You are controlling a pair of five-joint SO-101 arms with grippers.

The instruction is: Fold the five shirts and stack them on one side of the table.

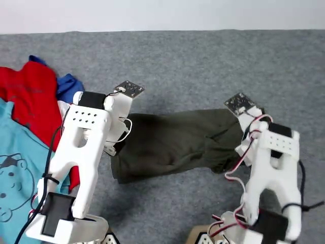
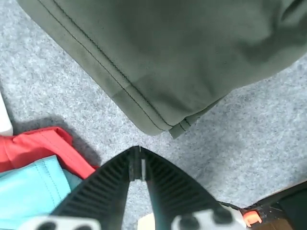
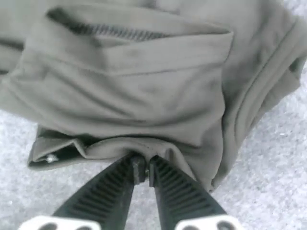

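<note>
Closed right gripper (image 3: 142, 171) on olive shirt (image 3: 144, 96) hem

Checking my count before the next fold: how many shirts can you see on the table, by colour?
olive green shirt: 1
red shirt: 1
dark blue shirt: 1
turquoise shirt: 1
Total: 4 clearly in sight. A white scrap next to the red shirt may be a fifth, but I cannot tell.

Prob. robot lab, grey felt table (image 1: 203, 66) (white wall (image 1: 152, 15) behind)
</note>
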